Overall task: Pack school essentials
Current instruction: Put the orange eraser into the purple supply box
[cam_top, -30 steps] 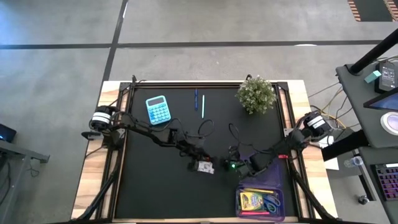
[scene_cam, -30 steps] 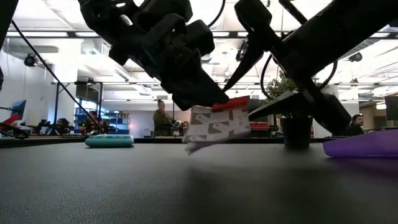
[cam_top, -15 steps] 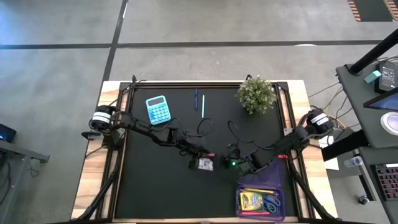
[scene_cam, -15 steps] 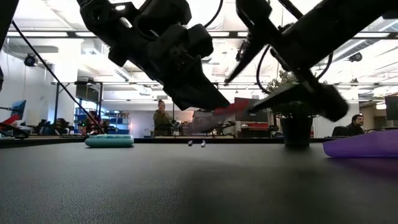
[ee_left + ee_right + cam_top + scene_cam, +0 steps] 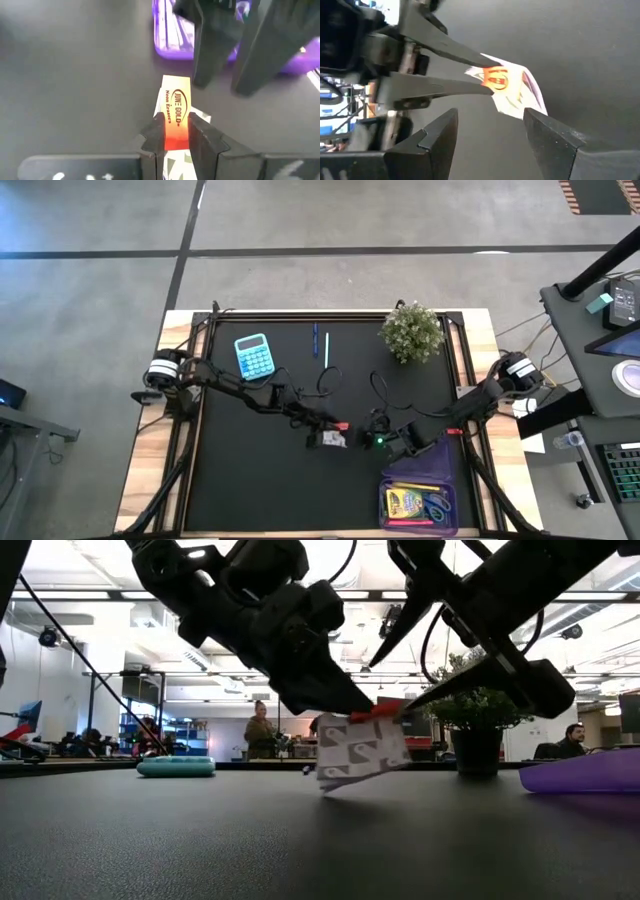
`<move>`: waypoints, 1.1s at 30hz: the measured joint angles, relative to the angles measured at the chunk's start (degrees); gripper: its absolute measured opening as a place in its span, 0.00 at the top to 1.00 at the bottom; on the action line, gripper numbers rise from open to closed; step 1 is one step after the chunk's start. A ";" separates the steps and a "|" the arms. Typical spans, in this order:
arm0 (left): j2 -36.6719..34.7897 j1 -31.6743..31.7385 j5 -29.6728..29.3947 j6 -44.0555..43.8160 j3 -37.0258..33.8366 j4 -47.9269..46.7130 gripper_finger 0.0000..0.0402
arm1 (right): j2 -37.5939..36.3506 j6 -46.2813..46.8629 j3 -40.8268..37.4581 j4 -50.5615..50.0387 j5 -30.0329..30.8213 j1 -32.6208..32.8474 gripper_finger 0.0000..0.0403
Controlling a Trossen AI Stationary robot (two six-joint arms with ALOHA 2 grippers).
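My left gripper point(image 5: 333, 434) is near the table's middle, shut on a white-and-red eraser packet point(image 5: 360, 750). My right gripper point(image 5: 366, 440) is open just to the packet's right, pointing at it. Its two fingers point(image 5: 440, 132) stand short of the packet point(image 5: 512, 92) and touch nothing. The translucent purple case point(image 5: 418, 502) lies at the near right with the yellow-green crayon box point(image 5: 402, 502) and the blue-handled scissors point(image 5: 436, 506) in it. Two thin pens point(image 5: 320, 345) lie at the far middle. My left gripper pinches the packet's red-orange header card point(image 5: 173, 112) at its top end between the two fingers. The fingers point(image 5: 335, 690) slant down from the table's left. The packet hangs tilted below them. I cannot tell whether its lower edge point(image 5: 335, 783) touches the table.
A blue calculator point(image 5: 254, 356) lies at the far left. A bushy potted plant point(image 5: 412, 332) stands at the far right. Wooden borders point(image 5: 150, 450) run along the black mat. People show in the room behind point(image 5: 258, 730).
My left gripper has shifted a little toward the table's right edge with the packet. The packet swung up nearly level half a second ago and now hangs down again. My right gripper's fingers have risen a little beside it.
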 joint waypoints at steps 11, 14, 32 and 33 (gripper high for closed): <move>0.00 -0.04 -0.02 -0.13 0.02 1.38 0.88 | 0.14 0.09 -0.02 -0.47 2.22 -1.19 0.49; 0.00 -0.04 0.18 -0.36 0.04 1.41 0.88 | 0.14 -0.99 -0.02 -0.48 2.22 -1.96 0.52; 0.00 -0.02 0.17 -0.02 -0.25 5.52 0.88 | 0.14 -2.59 -0.08 -1.05 2.17 -3.00 0.75; 0.00 -0.02 0.17 0.02 -0.27 5.56 0.88 | 0.14 -2.73 -0.09 -1.12 2.12 -3.02 0.77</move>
